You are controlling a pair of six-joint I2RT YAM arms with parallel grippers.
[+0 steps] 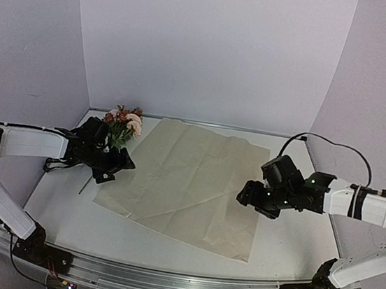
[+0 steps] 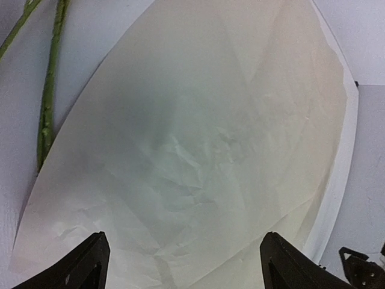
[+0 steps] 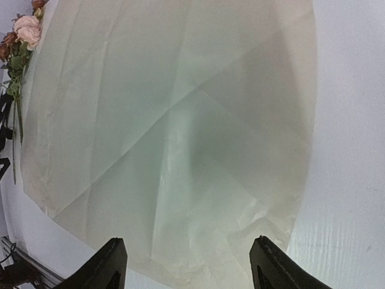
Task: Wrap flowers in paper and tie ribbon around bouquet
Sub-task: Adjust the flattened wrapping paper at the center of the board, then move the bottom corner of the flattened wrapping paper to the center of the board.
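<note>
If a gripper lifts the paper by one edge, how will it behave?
Probably floppy: the paper is a thin, flat sheet, so it would likely droop. Visible creases suggest it folds readily. It looks light, so a push may buckle or slide it.

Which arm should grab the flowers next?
Probably left. The left gripper hovers open right beside the flowers at the left edge of the paper; the right gripper sits across the sheet, far from them.
</note>
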